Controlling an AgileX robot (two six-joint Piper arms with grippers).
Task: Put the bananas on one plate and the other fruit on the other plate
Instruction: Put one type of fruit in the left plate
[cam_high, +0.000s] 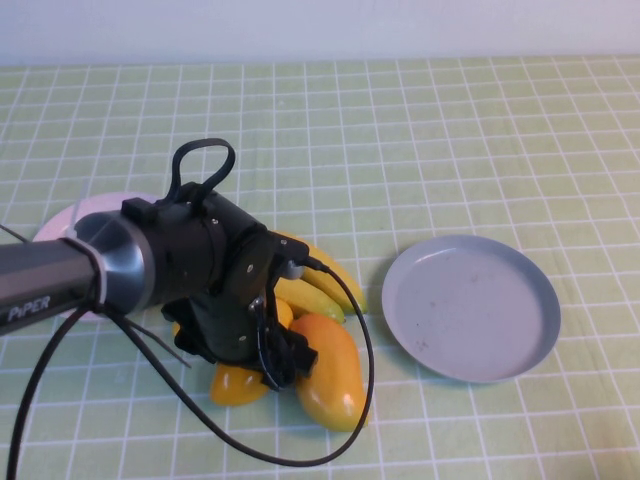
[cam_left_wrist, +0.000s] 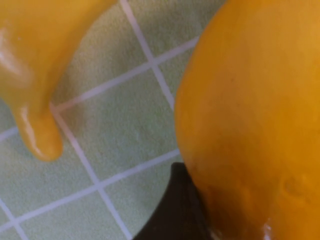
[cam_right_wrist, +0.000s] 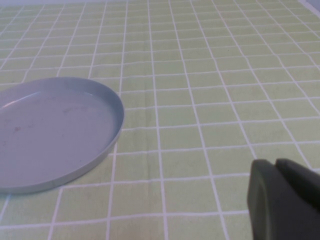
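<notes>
The left hand (cam_high: 285, 358) is being held low over the fruit cluster at the middle of the table (cam_high: 430, 140), its body covering much of the pile. In the left wrist view, 1 dark finger (cam_left_wrist: 175, 210) is being pressed against the side of the smaller mango (cam_high: 330, 372), and the hand is seen spread around that mango, though a firm grip cannot be confirmed. The larger mango (cam_high: 238, 385) is lying just beside the left hand. The 2 bananas (cam_high: 318, 285) are lying just beyond the left hand, touching the larger mango and partly hidden by the arm. The pale pink plate (cam_high: 62, 225) is lying behind the left arm, near the table's left edge, mostly covered from sight. The grey-blue plate (cam_high: 470, 308) is lying well apart from the left hand, to its right, with nothing on it. The right hand (cam_right_wrist: 285, 200) is being kept pressed together well above the table, near the grey-blue plate and apart from its rim.
</notes>
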